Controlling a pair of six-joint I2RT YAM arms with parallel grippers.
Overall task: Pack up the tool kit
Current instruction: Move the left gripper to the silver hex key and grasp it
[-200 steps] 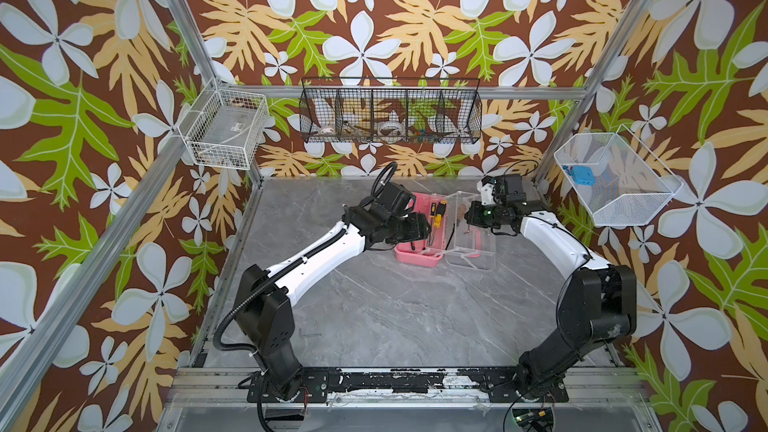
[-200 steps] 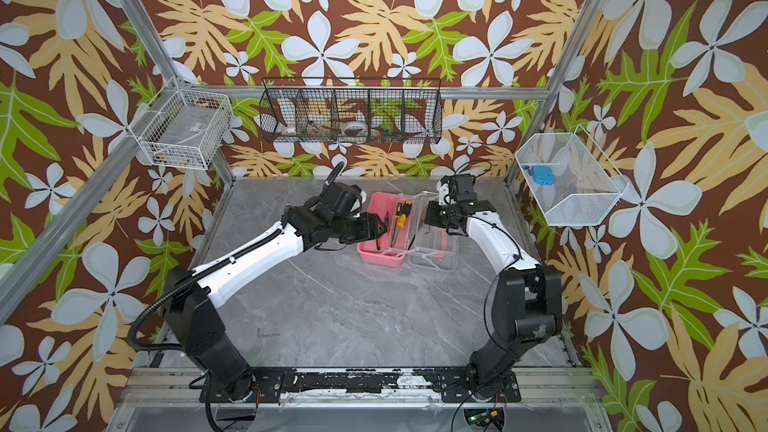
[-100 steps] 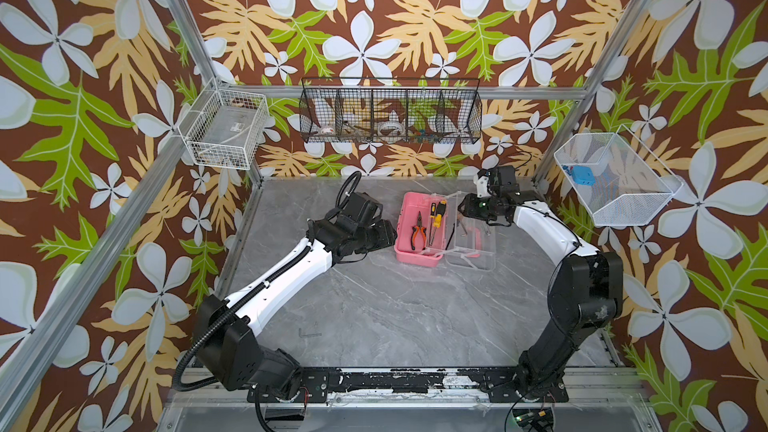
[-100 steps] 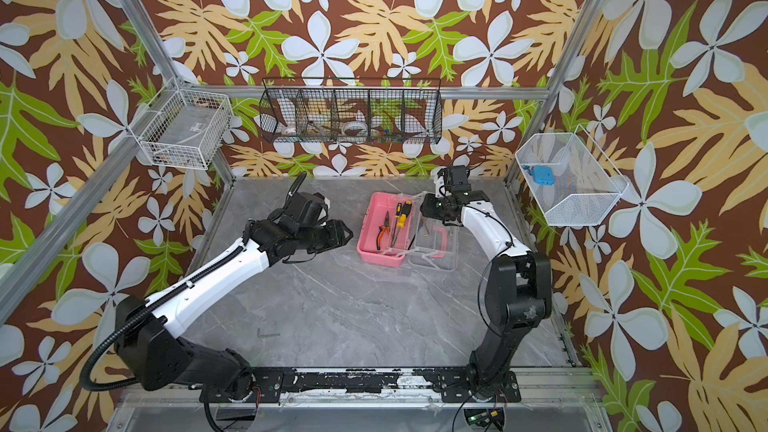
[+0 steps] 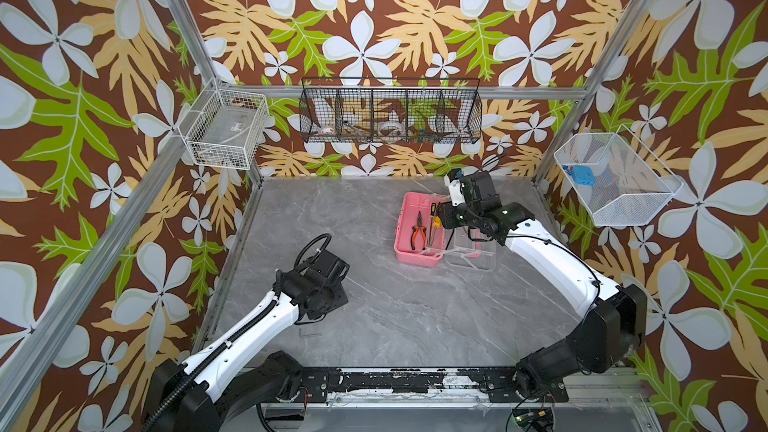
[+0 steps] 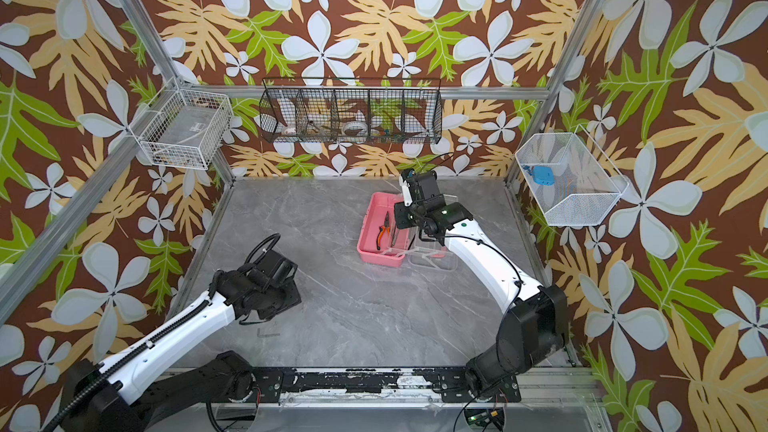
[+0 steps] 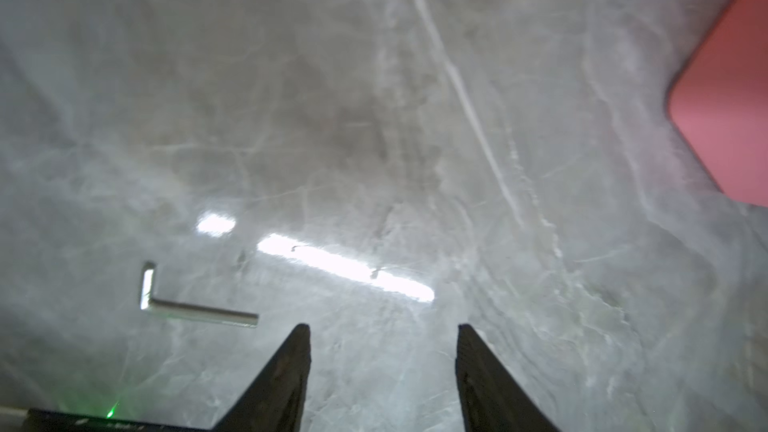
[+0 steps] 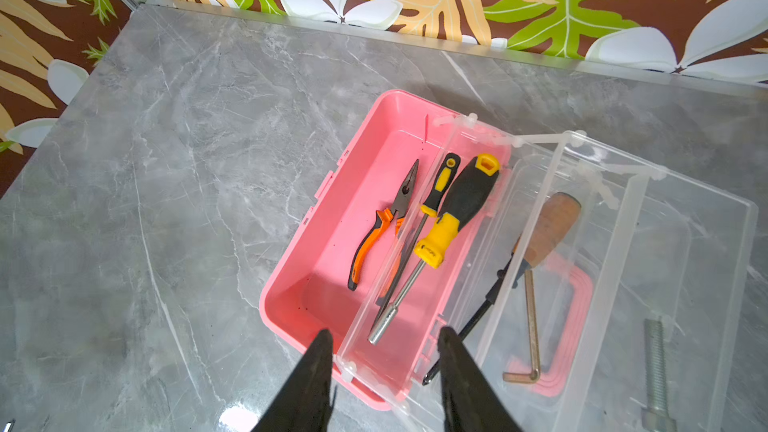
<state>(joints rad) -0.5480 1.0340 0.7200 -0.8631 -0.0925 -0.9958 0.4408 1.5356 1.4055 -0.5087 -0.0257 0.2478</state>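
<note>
Glossy marble-look desk [image 8: 166, 201], smooth pink plastic case [image 8: 332, 292], clear glossy plastic lid [image 8: 706, 263], bright metal hex key [image 7: 195, 309], screwdriver [image 8: 461, 209] with matt black-yellow grip and shiny metal shaft, wooden tool handle [image 8: 552, 226], threaded metal bolt [image 8: 656, 367]

Bright, even light from overhead; shadows soft. Left wrist view hazy and blurred, white glare streak on table [image 7: 540, 160]. Right wrist view sharp; both top views crisp
</note>
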